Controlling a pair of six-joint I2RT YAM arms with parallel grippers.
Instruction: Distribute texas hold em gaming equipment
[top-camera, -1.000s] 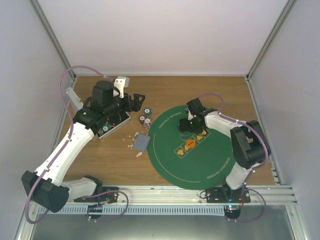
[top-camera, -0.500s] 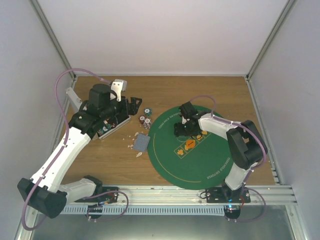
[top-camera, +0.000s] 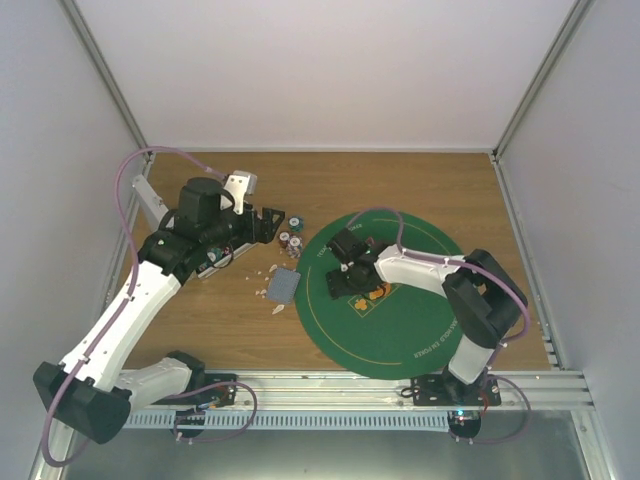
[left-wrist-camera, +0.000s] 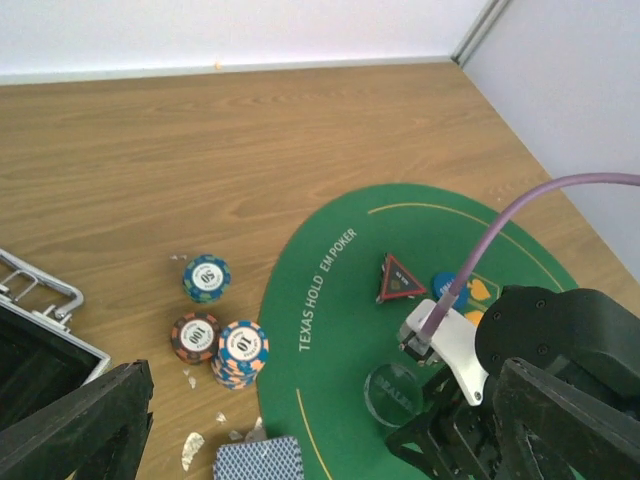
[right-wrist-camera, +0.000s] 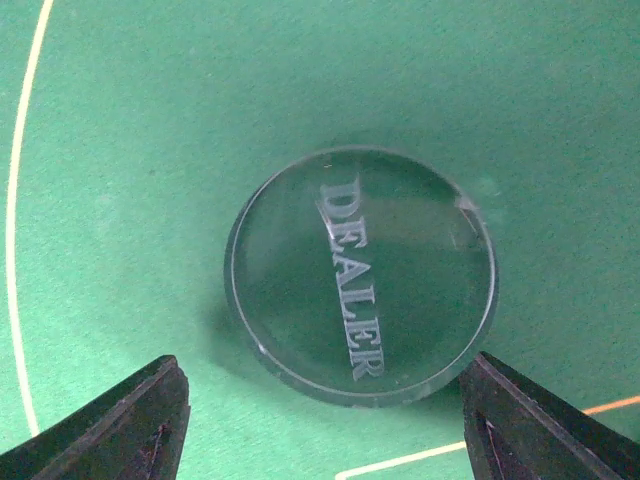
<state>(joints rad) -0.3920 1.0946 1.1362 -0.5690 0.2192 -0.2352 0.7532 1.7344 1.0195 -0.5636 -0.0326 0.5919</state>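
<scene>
the green mat (left-wrist-camera: 330, 300) is partly hidden by the right arm (left-wrist-camera: 560, 340). what is kept in the silver case (left-wrist-camera: 45, 300) cannot be made out. three poker chip stacks (left-wrist-camera: 207, 278) and one card deck (left-wrist-camera: 258, 462) are laid on the wooden table (left-wrist-camera: 200, 150), three marker tokens (left-wrist-camera: 400, 280) and one dealer disc (right-wrist-camera: 360, 275) on the mat. the disc is straddled, ungripped, by the spread right gripper (right-wrist-camera: 322, 365); nothing is held by the wide-open left gripper (left-wrist-camera: 325, 385)

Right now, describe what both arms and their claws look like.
The left arm and the right arm share one build: white shells between bulky black joints. A purple cable loops along each. The left claw and the right claw are black, each with two blunt, wedge-like fingers.
</scene>
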